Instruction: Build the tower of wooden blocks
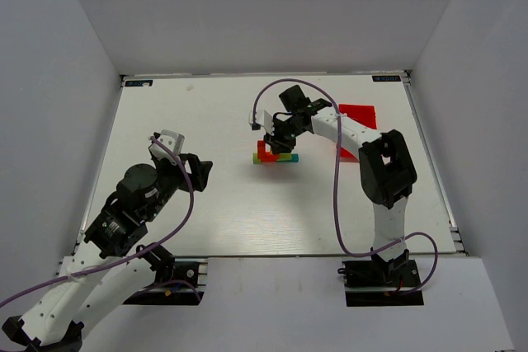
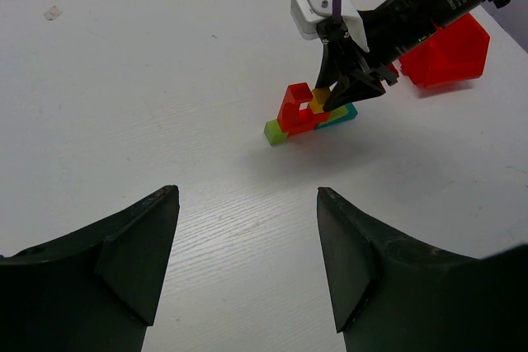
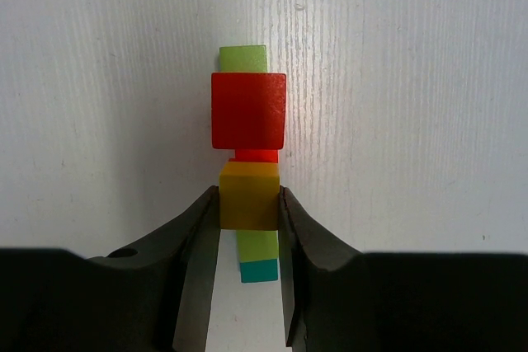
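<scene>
One yellow block (image 3: 248, 191) (atop the tower (image 3: 247, 113)) fills the right gripper (image 3: 248, 204).

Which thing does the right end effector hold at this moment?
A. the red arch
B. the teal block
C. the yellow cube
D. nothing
C: in the right wrist view, the right end effector presses on both sides of the yellow cube, which sits on the stack next to the red block.

Table (image 1: 206, 204) bare left of tower (image 1: 275, 157), right pincer (image 3: 249, 210) atop, red bin (image 1: 357, 114) rightward
</scene>
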You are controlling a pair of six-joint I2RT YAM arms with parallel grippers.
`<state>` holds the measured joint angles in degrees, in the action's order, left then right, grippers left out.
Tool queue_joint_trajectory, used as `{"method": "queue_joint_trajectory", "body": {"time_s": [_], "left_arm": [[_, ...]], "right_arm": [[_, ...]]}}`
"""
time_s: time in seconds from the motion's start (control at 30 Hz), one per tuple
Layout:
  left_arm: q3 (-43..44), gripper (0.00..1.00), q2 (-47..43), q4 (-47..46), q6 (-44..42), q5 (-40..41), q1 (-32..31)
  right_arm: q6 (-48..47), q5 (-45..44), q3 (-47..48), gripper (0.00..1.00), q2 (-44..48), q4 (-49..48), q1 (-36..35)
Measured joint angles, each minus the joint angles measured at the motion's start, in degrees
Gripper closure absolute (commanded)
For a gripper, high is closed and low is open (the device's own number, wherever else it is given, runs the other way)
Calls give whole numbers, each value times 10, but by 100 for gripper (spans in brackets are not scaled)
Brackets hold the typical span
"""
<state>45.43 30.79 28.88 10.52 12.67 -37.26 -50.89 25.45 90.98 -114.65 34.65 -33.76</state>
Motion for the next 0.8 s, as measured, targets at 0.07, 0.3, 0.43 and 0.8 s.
{"method": "queue_joint_trajectory", "body": {"time_s": [0.07, 0.3, 0.43, 0.8], "left_arm": [[0, 22, 0, 0, 0, 0, 0], [0, 22, 0, 0, 0, 0, 0], [0, 22, 0, 0, 0, 0, 0], [0, 22, 0, 0, 0, 0, 0]], "right_arm": [[-1, 0, 0, 100, 0, 0, 0], [-6, 0, 1, 100, -1, 1, 0], [-8, 0, 1, 100, -1, 5, 1], [-19, 2, 11, 100, -2, 15, 7]]}}
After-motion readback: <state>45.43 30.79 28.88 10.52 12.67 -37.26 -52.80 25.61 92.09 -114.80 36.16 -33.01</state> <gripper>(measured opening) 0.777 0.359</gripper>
